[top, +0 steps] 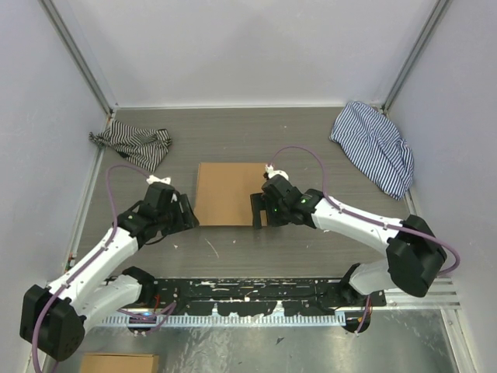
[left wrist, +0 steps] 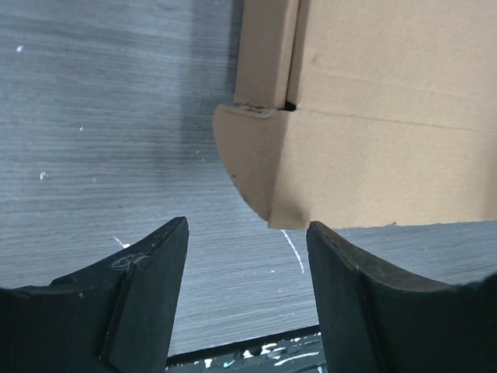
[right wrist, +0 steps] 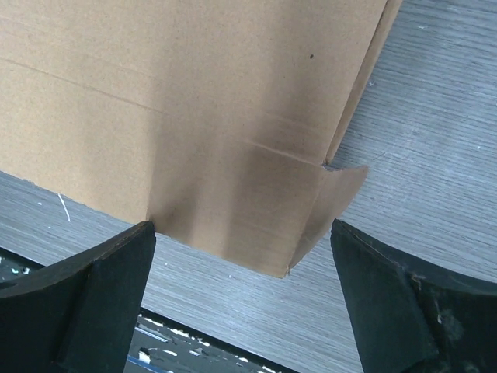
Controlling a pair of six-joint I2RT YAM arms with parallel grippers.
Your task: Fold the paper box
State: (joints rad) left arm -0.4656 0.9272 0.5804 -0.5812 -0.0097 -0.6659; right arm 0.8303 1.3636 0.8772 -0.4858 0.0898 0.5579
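Observation:
The paper box (top: 229,193) lies flat and closed on the grey table, a plain brown cardboard rectangle between my two arms. My left gripper (top: 189,211) sits at its near left corner, open with nothing between the fingers. In the left wrist view the box's (left wrist: 373,116) rounded side flap shows just beyond the left gripper (left wrist: 247,225), apart from the fingers. My right gripper (top: 258,210) is at the near right corner, wide open. In the right wrist view the box's (right wrist: 194,116) corner lies just past the fingertips of the right gripper (right wrist: 241,227), not pinched.
A striped cloth (top: 133,144) lies bunched at the back left and another striped cloth (top: 374,146) at the back right. Enclosure walls stand on three sides. The black base rail (top: 248,291) runs along the near edge, with a spare cardboard piece (top: 118,363) below it.

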